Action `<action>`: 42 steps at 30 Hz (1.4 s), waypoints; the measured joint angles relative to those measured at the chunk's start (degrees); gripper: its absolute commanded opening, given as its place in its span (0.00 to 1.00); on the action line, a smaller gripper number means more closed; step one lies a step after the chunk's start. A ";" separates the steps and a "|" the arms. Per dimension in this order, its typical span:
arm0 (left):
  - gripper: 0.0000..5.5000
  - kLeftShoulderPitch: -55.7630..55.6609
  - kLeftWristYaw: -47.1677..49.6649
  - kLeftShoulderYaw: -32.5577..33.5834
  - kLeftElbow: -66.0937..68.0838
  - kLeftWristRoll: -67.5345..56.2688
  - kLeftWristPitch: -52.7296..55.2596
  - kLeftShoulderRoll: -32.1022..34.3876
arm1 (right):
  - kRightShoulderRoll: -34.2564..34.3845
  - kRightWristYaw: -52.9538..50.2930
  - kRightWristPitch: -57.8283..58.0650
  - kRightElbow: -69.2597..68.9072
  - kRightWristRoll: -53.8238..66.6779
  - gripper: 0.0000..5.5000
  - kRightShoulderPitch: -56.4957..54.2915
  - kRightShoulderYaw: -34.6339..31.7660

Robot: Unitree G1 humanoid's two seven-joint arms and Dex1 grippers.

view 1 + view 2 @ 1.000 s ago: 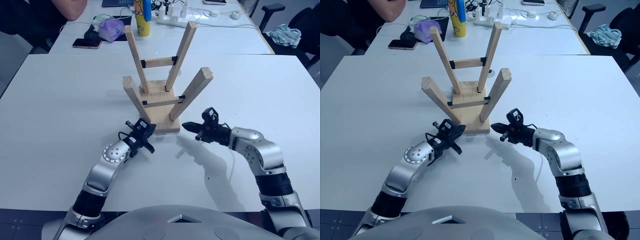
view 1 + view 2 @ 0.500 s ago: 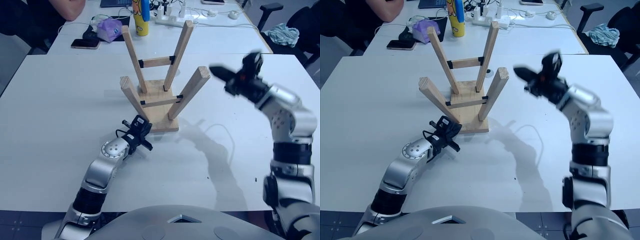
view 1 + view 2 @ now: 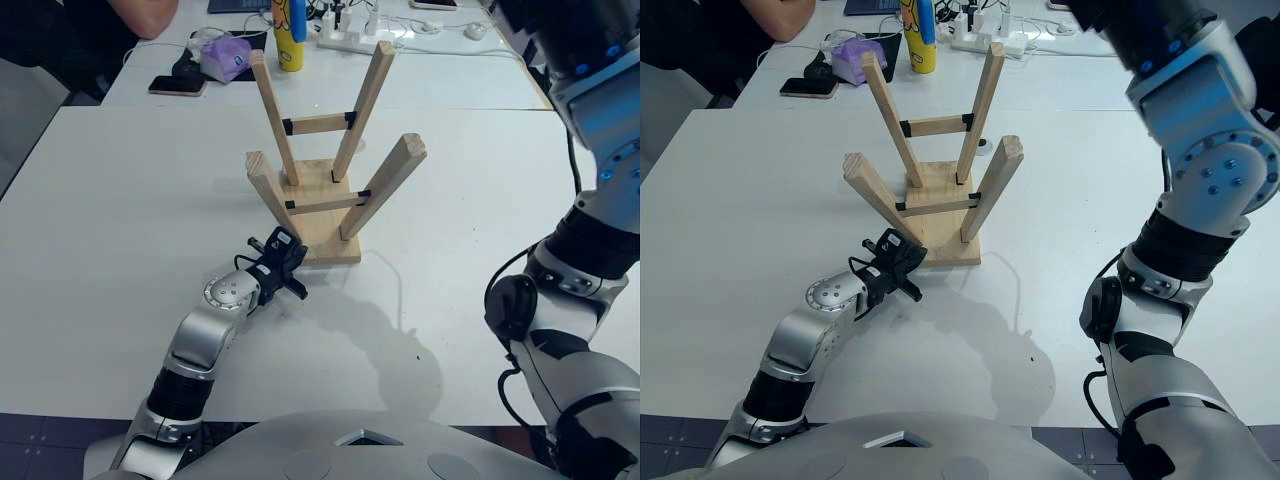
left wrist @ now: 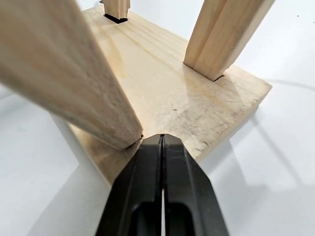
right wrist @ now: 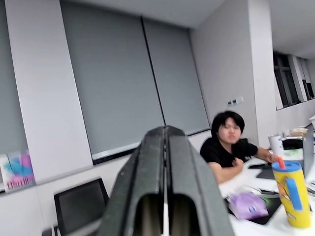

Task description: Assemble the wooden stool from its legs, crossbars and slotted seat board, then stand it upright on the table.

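The wooden stool point(image 3: 325, 170) stands upside down on the white table point(image 3: 120, 200), its seat board point(image 3: 322, 225) flat on the surface and its legs splayed upward, joined by crossbars point(image 3: 318, 124). My left gripper point(image 3: 291, 266) is shut and empty, its tips at the near left corner of the seat board point(image 4: 172, 93), beside the base of one leg point(image 4: 59, 73). My right arm point(image 3: 590, 120) is raised high at the right side of the table; its gripper point(image 5: 166, 132) is shut, holds nothing and points out at the room.
The table behind carries a yellow bottle point(image 3: 287, 32), a purple pouch point(image 3: 224, 57), a phone point(image 3: 177, 85), a power strip point(image 3: 365, 40) and cables. A person sits at its far left corner. A chair with a cloth stands at the far right.
My right arm swung up from the table beside the seat board's near right corner to high above the right side. The left gripper crept slightly closer to the seat board corner.
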 measured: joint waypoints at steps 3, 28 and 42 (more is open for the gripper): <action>0.01 0.04 0.06 -0.01 -0.15 -0.05 0.18 -0.02 | -0.49 -0.09 2.73 -0.05 3.80 0.00 0.16 0.32; 0.01 0.57 3.54 -2.64 0.05 -1.20 3.69 -4.64 | 2.30 -4.70 -3.21 -0.94 12.31 0.00 4.09 2.97; 0.01 0.39 3.48 -2.86 -0.10 -1.80 3.53 -4.82 | 2.27 -5.44 2.86 -1.06 6.61 0.00 17.91 13.96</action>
